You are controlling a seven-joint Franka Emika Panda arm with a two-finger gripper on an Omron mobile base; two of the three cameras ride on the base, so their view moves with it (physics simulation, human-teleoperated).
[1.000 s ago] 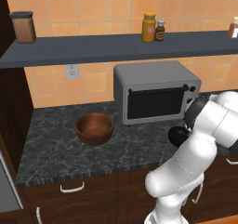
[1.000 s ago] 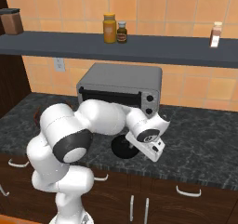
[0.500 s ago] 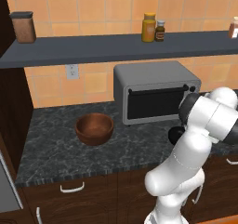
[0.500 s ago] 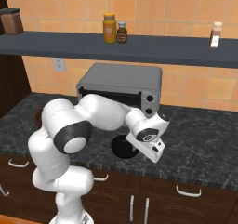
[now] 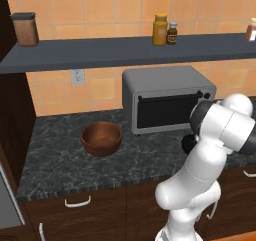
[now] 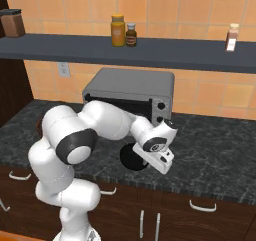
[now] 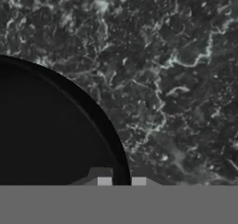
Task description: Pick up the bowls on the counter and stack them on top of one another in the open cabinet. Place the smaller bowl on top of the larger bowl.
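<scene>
Counter: dark speckled stone, directly under your pincer. Open cabinet is the long slate shelf board well above the pincer, jars up there toward the middle and a canister at the far left end, so keep the bowls' spot clear of those. Toaster oven sits just behind the pincer; mind it when you lift.

Larger bowl, reddish-brown wood, rests upright on the counter well off to the pincer's left, untouched. Judging by the task it has to go on the shelf first, or at least under the black one.

Smaller bowl, black, sits on the counter right at the pincer. The tips straddle its rim, one inside, one outside, and the pincer is pressed together on that rim.

Step in hand looks like lifting the smaller bowl. Do it well: pull straight up before swinging, keep the wrist level so the rim doesn't pivot out of the thin pinch, and clear the oven top before heading for the shelf.
</scene>
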